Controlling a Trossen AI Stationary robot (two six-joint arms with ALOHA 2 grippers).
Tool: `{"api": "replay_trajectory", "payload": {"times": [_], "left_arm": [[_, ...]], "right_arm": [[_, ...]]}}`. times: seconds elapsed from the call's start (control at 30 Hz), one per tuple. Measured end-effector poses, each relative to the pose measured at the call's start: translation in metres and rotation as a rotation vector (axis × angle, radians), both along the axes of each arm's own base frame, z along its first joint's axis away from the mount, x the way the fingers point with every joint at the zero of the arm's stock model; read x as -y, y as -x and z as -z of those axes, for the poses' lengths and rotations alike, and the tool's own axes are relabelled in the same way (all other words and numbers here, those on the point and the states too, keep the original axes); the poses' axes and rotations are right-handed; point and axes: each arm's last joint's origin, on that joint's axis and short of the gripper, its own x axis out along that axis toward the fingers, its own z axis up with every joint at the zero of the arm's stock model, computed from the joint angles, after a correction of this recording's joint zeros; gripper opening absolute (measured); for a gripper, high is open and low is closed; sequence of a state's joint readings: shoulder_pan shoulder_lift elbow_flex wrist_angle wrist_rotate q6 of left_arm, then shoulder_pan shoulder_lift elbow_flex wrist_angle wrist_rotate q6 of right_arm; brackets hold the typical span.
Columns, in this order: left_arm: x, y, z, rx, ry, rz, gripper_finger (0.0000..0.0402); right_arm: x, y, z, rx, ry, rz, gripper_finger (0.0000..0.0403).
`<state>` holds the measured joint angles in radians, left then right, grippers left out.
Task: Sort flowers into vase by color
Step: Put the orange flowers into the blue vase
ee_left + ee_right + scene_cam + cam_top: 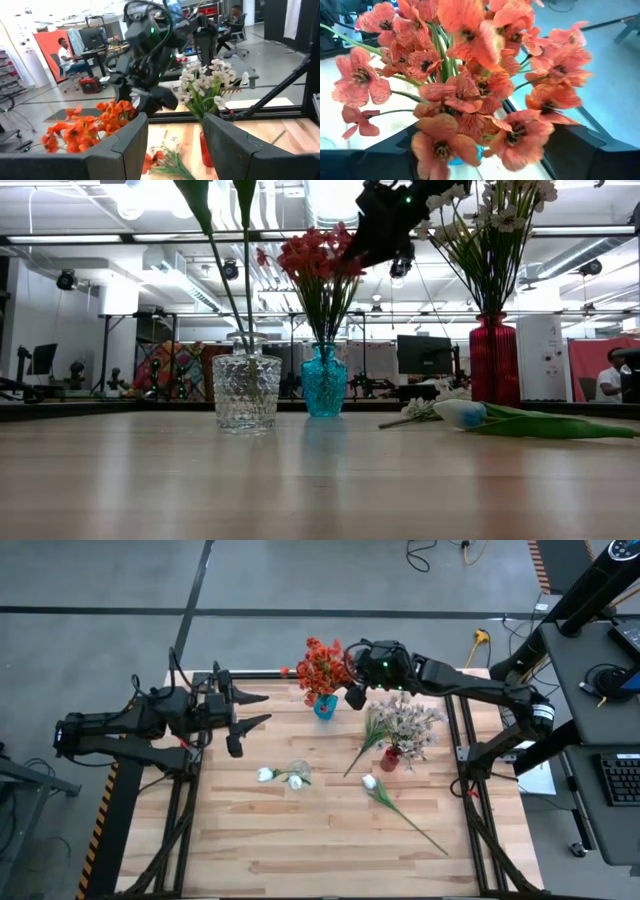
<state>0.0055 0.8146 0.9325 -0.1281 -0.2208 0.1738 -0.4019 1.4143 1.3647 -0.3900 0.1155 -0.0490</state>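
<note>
While the orange-red blossoms (322, 667) stand upright in the blue vase (326, 706), the right gripper (353, 690) hangs beside them, fingers spread, holding nothing.

Dark jointed arms (470, 685) — black cabling.

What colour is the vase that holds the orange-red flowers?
The vase is blue-turquoise glass; the low view shows it best, under the orange-red flowers.

Orange-red flowers (322, 666) in turquoise vase (325, 706); pale blossoms (405, 722) in red vase (389, 759).
</note>
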Motion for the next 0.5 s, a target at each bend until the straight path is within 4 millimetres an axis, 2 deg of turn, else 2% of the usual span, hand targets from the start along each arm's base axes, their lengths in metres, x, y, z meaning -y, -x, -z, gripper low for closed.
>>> {"api": "replay_trajectory", "payload": {"times": [0.27, 0.37, 0.5], "left_arm": [[0.0, 0.0, 0.001, -0.01, 0.007, -0.006, 0.0173], [0.0, 0.0, 0.001, -0.013, 0.004, -0.007, 0.0173], [-0.001, 0.005, -0.001, -0.007, 0.001, -0.025, 0.0173]], "right_arm": [[-0.003, 0.008, -0.034, -0.042, 0.007, 0.035, 0.0303], [-0.006, 0.012, -0.054, -0.025, 0.015, 0.03, 0.03], [-0.021, 0.017, -0.084, 0.005, 0.03, -0.009, 0.0294]]}}
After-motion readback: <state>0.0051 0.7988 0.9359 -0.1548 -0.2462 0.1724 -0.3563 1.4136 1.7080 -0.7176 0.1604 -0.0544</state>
